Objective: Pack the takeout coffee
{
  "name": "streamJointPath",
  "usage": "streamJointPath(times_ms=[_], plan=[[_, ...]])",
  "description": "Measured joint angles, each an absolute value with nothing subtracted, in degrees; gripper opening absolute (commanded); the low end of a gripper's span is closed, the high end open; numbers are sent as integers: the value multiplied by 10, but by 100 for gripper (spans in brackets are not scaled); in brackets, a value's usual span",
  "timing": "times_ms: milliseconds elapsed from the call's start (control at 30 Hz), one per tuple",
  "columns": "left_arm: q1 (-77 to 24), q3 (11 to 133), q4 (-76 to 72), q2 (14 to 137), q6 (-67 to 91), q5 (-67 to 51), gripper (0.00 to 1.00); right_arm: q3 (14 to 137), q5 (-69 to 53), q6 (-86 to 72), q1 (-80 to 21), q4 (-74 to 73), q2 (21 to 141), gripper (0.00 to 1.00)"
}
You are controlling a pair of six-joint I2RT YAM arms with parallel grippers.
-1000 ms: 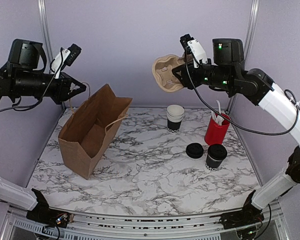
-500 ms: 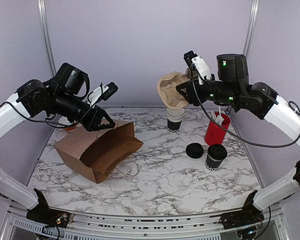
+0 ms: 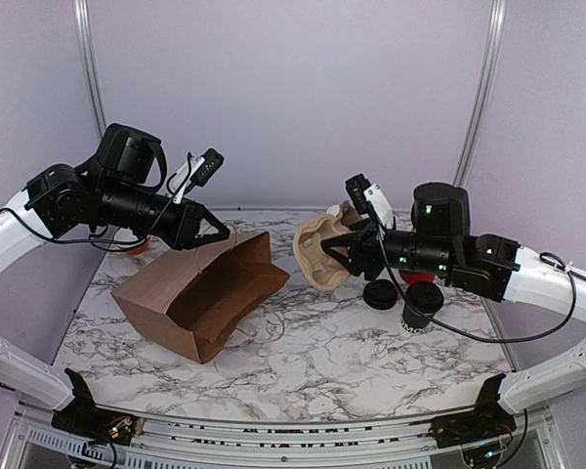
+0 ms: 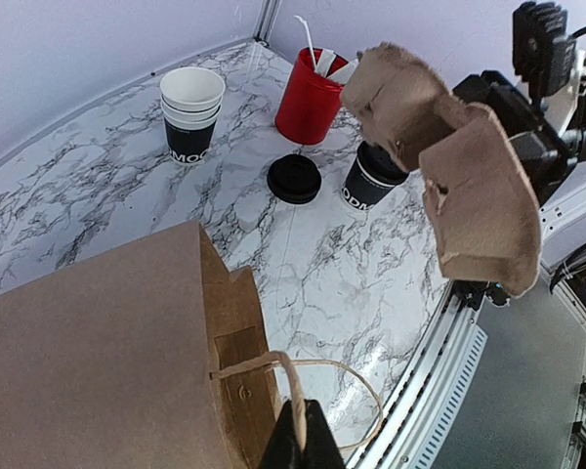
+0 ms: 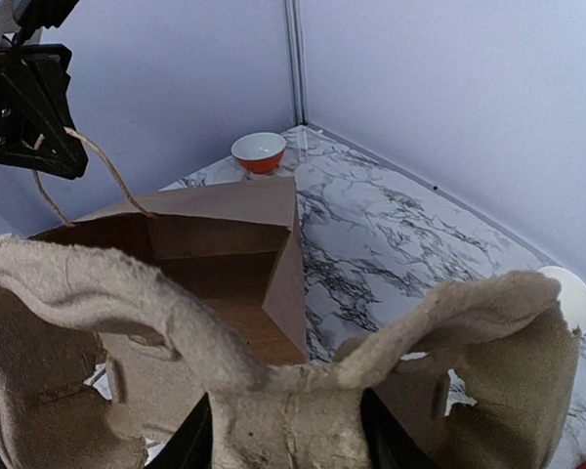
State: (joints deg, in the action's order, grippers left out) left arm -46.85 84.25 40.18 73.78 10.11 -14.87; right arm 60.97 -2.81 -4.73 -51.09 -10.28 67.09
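Observation:
The takeout coffee [image 3: 422, 304], a lidded black cup [image 4: 371, 182], stands at the right, partly hidden under my right arm. My right gripper [image 3: 348, 250], part open, grips a brown pulp cup carrier [image 3: 319, 252] and holds it in the air just right of the paper bag [image 3: 197, 293]. The bag lies on its side with its mouth facing the carrier [image 5: 273, 391]. My left gripper [image 4: 303, 445] is shut on the bag's string handle [image 4: 298, 376], above the mouth's top edge. In the right wrist view the black fingers [image 5: 189, 442] clamp the carrier's middle ridge, and the open bag [image 5: 205, 254] lies beyond.
A low pile of black lids [image 3: 379, 293] lies beside the coffee. A stack of lidless cups [image 4: 191, 112] and a red holder [image 4: 311, 98] with white sticks stand at the back right. An orange bowl [image 5: 259, 151] sits behind the bag.
My right arm has come down and leftward with the carrier, towards the bag's mouth. My left arm swung in with the handle, and the bag went from standing to lying on its side.

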Motion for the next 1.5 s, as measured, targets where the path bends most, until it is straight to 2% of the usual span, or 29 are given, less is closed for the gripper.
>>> streamJointPath(times_ms=[233, 400, 1067, 1500], plan=[[-470, 842, 390, 738, 110, -150, 0, 539, -63, -73, -531, -10, 695, 40], [-471, 842, 377, 738, 123, -145, 0, 539, -53, -50, -627, 52, 734, 40], [-478, 856, 371, 734, 147, -162, 0, 597, -145, -6, -642, 175, 888, 40], [-493, 870, 357, 717, 178, -216, 0, 699, -36, -9, -643, 164, 979, 39]])
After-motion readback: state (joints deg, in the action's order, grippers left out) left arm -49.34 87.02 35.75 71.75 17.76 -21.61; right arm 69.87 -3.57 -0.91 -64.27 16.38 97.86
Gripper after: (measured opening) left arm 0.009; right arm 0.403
